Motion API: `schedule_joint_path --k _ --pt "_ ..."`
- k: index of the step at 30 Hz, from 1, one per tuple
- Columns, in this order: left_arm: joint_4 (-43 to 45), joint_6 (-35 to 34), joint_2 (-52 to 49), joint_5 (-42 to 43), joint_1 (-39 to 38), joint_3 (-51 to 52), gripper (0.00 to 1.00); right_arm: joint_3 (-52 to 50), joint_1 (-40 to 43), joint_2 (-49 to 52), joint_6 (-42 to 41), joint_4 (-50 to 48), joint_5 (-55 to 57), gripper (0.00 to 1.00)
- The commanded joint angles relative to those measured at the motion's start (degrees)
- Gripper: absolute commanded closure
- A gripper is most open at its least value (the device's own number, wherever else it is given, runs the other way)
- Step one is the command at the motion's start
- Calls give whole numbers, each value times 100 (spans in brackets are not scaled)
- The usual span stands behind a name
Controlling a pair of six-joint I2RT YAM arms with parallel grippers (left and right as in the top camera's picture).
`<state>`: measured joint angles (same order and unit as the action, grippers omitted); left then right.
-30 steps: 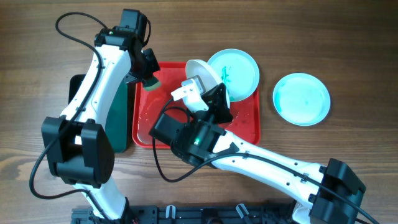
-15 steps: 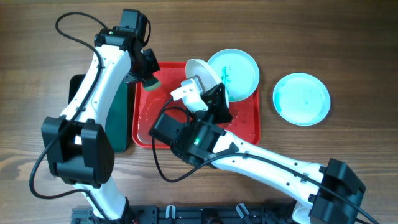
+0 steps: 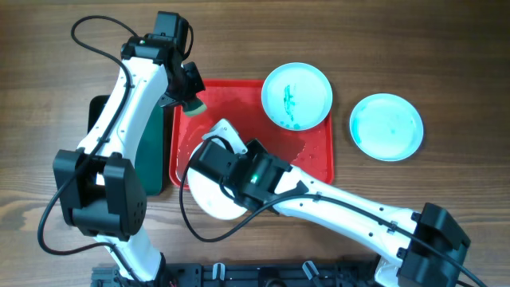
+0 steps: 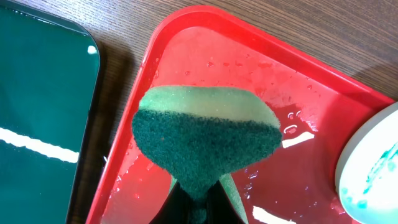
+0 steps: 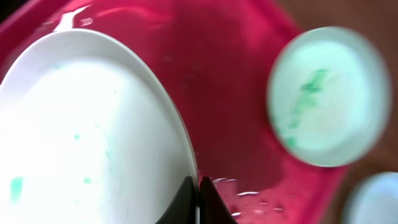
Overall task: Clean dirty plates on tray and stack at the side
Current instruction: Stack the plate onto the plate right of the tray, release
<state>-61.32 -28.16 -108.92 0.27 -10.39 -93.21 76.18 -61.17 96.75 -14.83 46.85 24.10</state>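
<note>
The wooden table [image 3: 446, 48] lies under both claws. The tray [image 3: 315, 163] sits beneath them, its long axis running left to right across the table, and its red floor is wet with droplets. A dark green tray [image 4: 37, 93] lies just left of the left claw [image 4: 196, 202], beside the red rim.

The right arm [image 3: 351, 211] reaches in from the near right corner and lies low and diagonal across the table. Its wrist is over the near left part of the tray. The left arm [image 3: 119, 119] rises from the near left, stretches away over the green tray and bends at the wrist, so its claw points down at the tray's far left corner.

The right claw [image 5: 198, 186] is clenched on the rim of one of the plates [image 5: 93, 137]. The disc spreads to the left of the fingers in the wrist view, with its pale face up and a few small green specks on it. From overhead it reads as an oval with its long axis running far to near, and it overhangs the tray's near left corner. How far it is tipped cannot be told.

Beyond the right claw, in the tray's far right corner, a second plate [image 3: 296, 96] lies flat, with teal smears at its centre. A third plate [image 3: 386, 126] rests on the table off the tray's right rim, well apart from both claws.

The left claw is pinched on a green sponge [image 4: 205, 143], whose dark scouring face fans out above the fingertips.
</note>
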Motion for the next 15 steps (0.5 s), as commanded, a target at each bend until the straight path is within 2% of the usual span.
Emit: schedule_joint_path --k 1,7,11,15 --pt "-7 74 -7 11 -15 -76 96 37 498 -212 -37 -35 -1329 96" --pt "-4 74 -7 11 -15 -76 96 24 2308 -492 15 -48 -3045 96" --pt "-2 74 -7 9 -13 -76 96 -17 3510 -494 -28 378 -3311 96" --pt "0 74 -7 9 -15 -76 96 -225 5104 -494 -17 682 -3309 96"
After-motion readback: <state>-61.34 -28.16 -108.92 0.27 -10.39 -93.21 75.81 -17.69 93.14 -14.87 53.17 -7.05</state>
